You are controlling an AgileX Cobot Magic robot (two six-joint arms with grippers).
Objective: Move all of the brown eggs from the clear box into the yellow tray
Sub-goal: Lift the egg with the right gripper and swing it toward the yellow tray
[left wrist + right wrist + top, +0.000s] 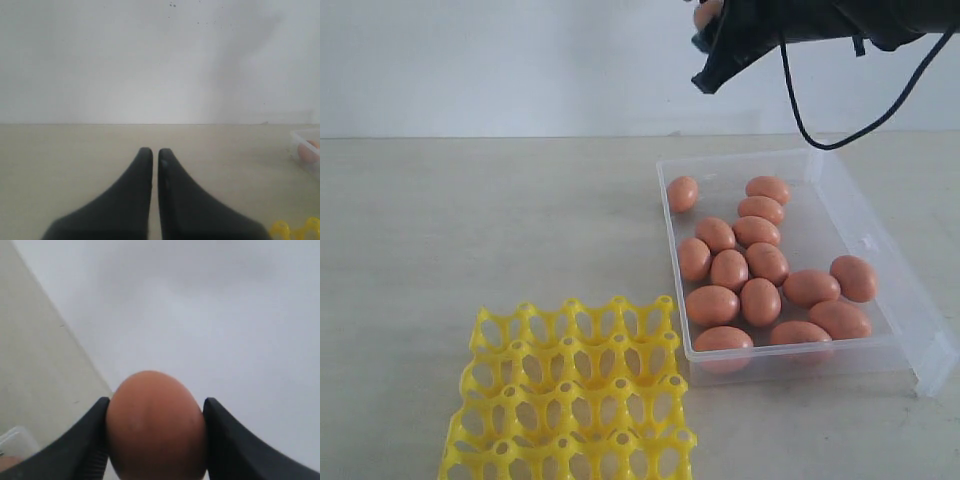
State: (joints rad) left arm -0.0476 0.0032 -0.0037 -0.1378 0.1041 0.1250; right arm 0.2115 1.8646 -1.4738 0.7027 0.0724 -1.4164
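Note:
Several brown eggs (760, 262) lie in the clear box (910, 318) at the right of the table. The yellow tray (570, 395) sits at the front left of the box, its cups all bare. High above the box's far edge, my right gripper (706, 18) is shut on one brown egg (156, 425), which fills the space between the two black fingers. My left gripper (155, 153) is shut with nothing in it, high over the bare table; it does not show in the exterior view.
The box's clear flap (880, 255) lies open along its right side. A black cable (820, 130) hangs from the right arm over the box's far corner. The left wrist view catches a box corner (306, 150) and a tray edge (295, 230).

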